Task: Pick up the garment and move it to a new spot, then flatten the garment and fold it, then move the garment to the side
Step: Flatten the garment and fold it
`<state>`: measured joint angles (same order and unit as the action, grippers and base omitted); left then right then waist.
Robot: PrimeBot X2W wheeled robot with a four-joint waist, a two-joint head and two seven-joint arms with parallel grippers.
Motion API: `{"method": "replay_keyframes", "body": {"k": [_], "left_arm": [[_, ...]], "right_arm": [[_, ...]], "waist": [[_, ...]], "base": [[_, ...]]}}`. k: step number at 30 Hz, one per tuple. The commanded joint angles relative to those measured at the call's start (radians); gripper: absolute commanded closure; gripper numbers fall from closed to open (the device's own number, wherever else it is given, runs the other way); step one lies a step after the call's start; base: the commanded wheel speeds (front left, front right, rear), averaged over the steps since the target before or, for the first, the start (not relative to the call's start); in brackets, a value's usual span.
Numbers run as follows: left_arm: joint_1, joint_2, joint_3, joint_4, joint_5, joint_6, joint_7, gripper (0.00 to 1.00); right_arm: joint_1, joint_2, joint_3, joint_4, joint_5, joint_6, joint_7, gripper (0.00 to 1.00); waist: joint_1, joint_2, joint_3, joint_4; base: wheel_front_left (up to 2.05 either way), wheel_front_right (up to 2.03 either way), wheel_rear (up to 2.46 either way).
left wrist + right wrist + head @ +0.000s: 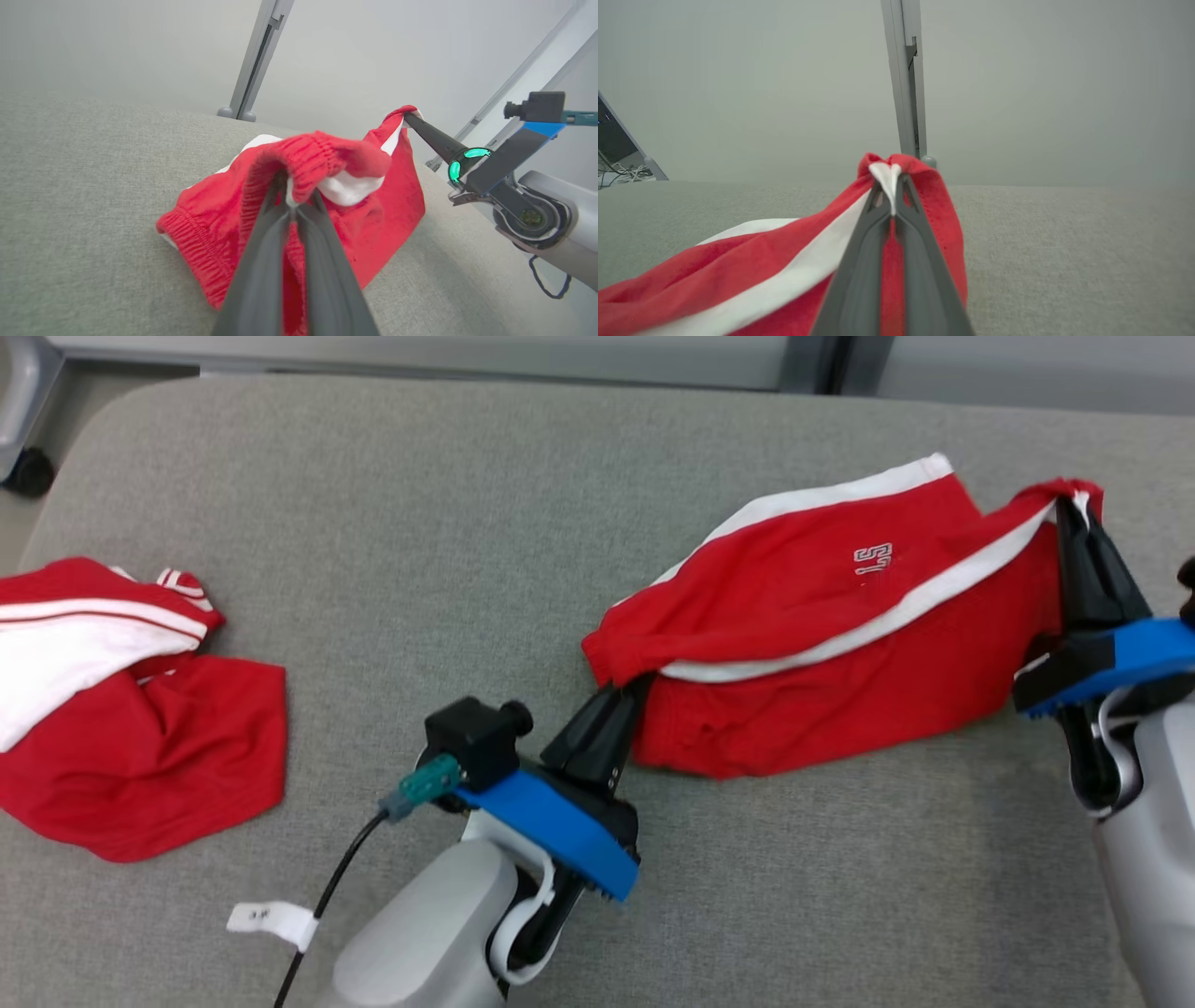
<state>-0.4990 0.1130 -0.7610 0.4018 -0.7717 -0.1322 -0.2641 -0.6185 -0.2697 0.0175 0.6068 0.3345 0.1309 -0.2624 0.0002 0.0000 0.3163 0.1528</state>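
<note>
So your red fabric shorts with the white side stripes (822, 644) are on the right half of the grey cloth-covered worktop (448, 504), strung between both claws. Left gripper (624, 695) is pinched tight on the elastic waistband end, nearer the middle. The right gripper (1072, 518) is clamped on the raised corner by the right edge. A crumpled red-and-white garment (121, 728) lies way over at the left edge.

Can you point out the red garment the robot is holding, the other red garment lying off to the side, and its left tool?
held garment (803, 581): head view, red cloth left of the logo.
other garment (159, 761): head view, its red lower part.
left tool (624, 694): head view, fingertips pinching the garment's corner.
</note>
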Motion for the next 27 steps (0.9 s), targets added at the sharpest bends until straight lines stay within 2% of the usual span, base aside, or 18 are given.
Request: {"method": "replay_keyframes", "body": {"k": [1, 7, 14, 17, 19, 20, 21, 22, 27], "left_arm": [[-0.032, -0.006, 0.003, 0.010, -0.004, 0.003, 0.000, 1.00], [-0.119, -0.046, 0.053, 0.106, -0.022, 0.003, 0.000, 1.00], [-0.155, -0.062, 0.120, 0.179, -0.010, 0.003, 0.000, 1.00], [-0.153, -0.063, 0.107, 0.171, -0.033, 0.003, 0.000, 1.00], [-0.152, -0.062, 0.100, 0.170, -0.041, 0.003, 0.000, 1.00], [-0.151, -0.062, 0.103, 0.174, -0.043, 0.003, 0.000, 0.64], [-0.148, -0.062, 0.107, 0.176, -0.042, 0.003, 0.000, 0.09], [-0.143, -0.062, 0.112, 0.183, -0.040, 0.003, 0.000, 0.00], [-0.110, -0.062, 0.146, 0.189, 0.006, 0.024, 0.000, 0.00]], "right_arm": [[-0.040, -0.012, 0.011, 0.023, -0.011, 0.000, -0.003, 1.00], [-0.191, -0.034, 0.060, 0.136, -0.048, 0.000, -0.003, 1.00], [-0.292, -0.051, 0.049, 0.207, -0.092, 0.000, -0.003, 1.00], [-0.312, -0.052, 0.044, 0.222, -0.114, 0.000, -0.003, 1.00], [-0.319, -0.052, 0.041, 0.228, -0.131, 0.000, -0.003, 0.00], [-0.317, -0.051, 0.039, 0.230, -0.137, 0.000, -0.003, 0.00], [-0.315, -0.051, 0.034, 0.229, -0.145, 0.000, -0.003, 0.00], [-0.311, -0.051, 0.031, 0.223, -0.153, 0.000, -0.003, 0.00], [-0.256, -0.045, 0.021, 0.169, -0.198, 0.000, -0.003, 0.00]], "waist": [[-0.0002, 0.0000, 0.036, 0.028], [-0.0002, 0.0000, 0.113, 0.045], [-0.0002, 0.0000, 0.161, 0.061], [-0.0002, 0.0000, 0.171, 0.065], [-0.0002, 0.0000, 0.175, 0.068], [-0.0002, 0.0000, 0.176, 0.070], [-0.0002, 0.0000, 0.176, 0.070], [-0.0002, 0.0000, 0.176, 0.070], [-0.0002, 0.0000, 0.164, 0.063]], "base": [[0.00, 0.00, 0.00], [0.00, 0.00, 0.00], [0.00, 0.00, 0.00], [0.00, 0.00, 0.00], [0.00, 0.00, 0.00], [0.00, 0.00, 0.00], [0.00, 0.00, 0.00], [0.00, 0.00, 0.00], [0.00, 0.00, 0.00]]}}
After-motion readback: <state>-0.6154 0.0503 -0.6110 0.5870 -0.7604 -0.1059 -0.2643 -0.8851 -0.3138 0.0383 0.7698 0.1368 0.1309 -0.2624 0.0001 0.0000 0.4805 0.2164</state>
